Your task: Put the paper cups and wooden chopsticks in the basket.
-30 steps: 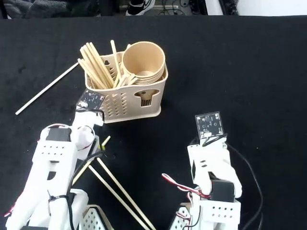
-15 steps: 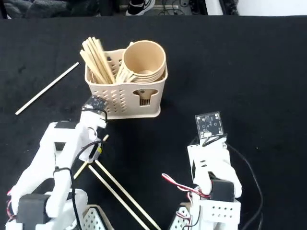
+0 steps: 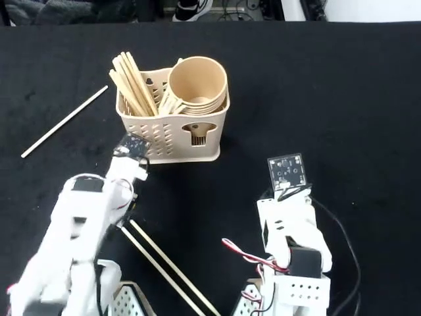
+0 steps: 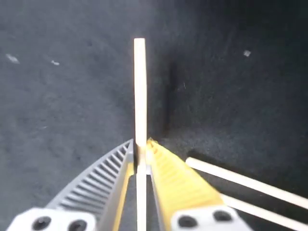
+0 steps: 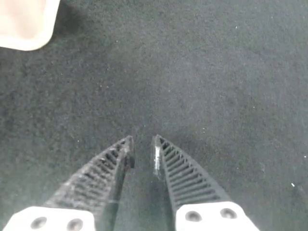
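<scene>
Over the last second my left arm (image 3: 85, 210) has drawn back and lower from the cream slotted plastic basket (image 3: 172, 138). The bundle of wooden chopsticks in the basket (image 3: 135, 82), splayed a second ago, now stands in a tighter bunch beside the stack of tan paper cups (image 3: 197, 79). The chopstick tip that showed just beside my wrist is now covered by the arm in the high view. I judge that the basket's load has settled and that I am on a fresh pick, with carrying to the basket as the next step.

My left fingers (image 4: 153, 156) are clamped on one pale wooden chopstick (image 4: 139, 96). It runs straight out between the tips and well past them, over the black desk (image 3: 329, 99). Two more bare wooden chopsticks (image 4: 240, 185) lie flat on the desk just beside the yellow finger, apart from the one I hold. A long pale stick (image 3: 66, 122) lies alone on the desk, on the far side of the basket from the cups.

My right fingers (image 5: 161, 159) are slightly apart and hold nothing. They sit low over bare desk, near a corner of the basket.
</scene>
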Motion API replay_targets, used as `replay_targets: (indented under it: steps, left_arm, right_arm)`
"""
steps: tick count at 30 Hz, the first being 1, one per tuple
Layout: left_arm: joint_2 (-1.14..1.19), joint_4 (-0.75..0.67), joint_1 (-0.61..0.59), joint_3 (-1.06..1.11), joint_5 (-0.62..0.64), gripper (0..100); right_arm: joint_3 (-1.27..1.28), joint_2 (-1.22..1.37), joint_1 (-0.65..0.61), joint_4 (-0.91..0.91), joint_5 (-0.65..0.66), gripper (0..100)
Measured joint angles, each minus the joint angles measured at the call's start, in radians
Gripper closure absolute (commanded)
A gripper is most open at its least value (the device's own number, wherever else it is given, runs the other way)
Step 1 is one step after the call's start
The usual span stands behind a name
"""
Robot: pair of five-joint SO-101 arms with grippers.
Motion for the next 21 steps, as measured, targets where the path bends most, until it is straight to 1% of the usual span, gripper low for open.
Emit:
replay_targets:
  steps: [3,8,10,12,13,15,16,18,21]
  left_arm:
    - [-0.244,0.086,0.0,0.02,0.002,97]
    - [-0.7,0.27,0.0,0.02,0.002,97]
    - [-0.873,0.305,0.0,0.014,0.002,97]
    - [-1.028,0.302,0.0,-0.008,0.002,97]
    - [-1.065,0.282,0.0,-0.023,0.0,97]
    - [-1.054,0.215,-0.005,-0.077,0.008,97]
    - [-1.034,0.166,-0.005,-0.091,0.031,97]
    - [-0.984,0.052,-0.003,-0.121,0.103,97]
    - [-0.898,-0.158,0.0,-0.176,0.261,97]
  right_arm:
    - [0.0,0.0,0.0,0.0,0.0,91.7]
    - [0.0,0.0,0.0,0.0,0.0,91.7]
    - [0.0,0.0,0.0,0.0,0.0,91.7]
    - [0.0,0.0,0.0,0.0,0.0,91.7]
    - [0.0,0.0,0.0,0.0,0.0,91.7]
    - [0.0,0.0,0.0,0.0,0.0,91.7]
    - [0.0,0.0,0.0,0.0,0.0,91.7]
    - [0.0,0.0,0.0,0.0,0.0,91.7]
    - [0.0,0.0,0.0,0.0,0.0,91.7]
